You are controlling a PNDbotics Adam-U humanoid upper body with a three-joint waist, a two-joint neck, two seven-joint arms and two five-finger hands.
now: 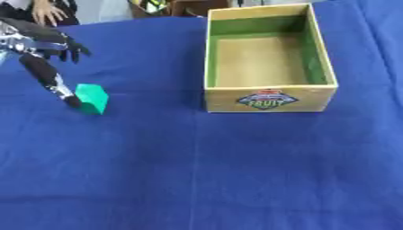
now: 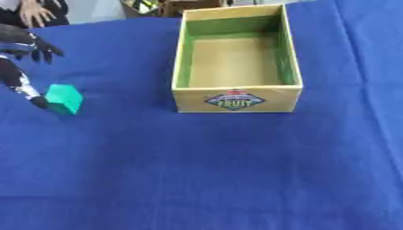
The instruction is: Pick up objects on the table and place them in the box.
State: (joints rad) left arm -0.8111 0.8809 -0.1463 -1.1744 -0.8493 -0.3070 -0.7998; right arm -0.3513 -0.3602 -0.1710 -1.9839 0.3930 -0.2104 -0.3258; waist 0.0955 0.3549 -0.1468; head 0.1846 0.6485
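A small green block (image 1: pixel 93 99) stands on the blue cloth at the left, well to the left of the box. My left hand (image 1: pixel 38 39) comes in from the upper left. Its long black thumb (image 1: pixel 52 81) reaches down and touches the block's left side. The other fingers (image 1: pixel 72 48) spread above the block and stay apart from it, so the hand is open. The wooden box (image 1: pixel 267 99) with green inner walls and a "FRUIT" label stands at the upper middle, with nothing inside it. My right hand shows in neither view.
The blue cloth (image 1: pixel 236 170) covers the whole table, with wide bare room in front of the box and the block. A dark object (image 2: pixel 169 5) sits beyond the table's far edge behind the box.
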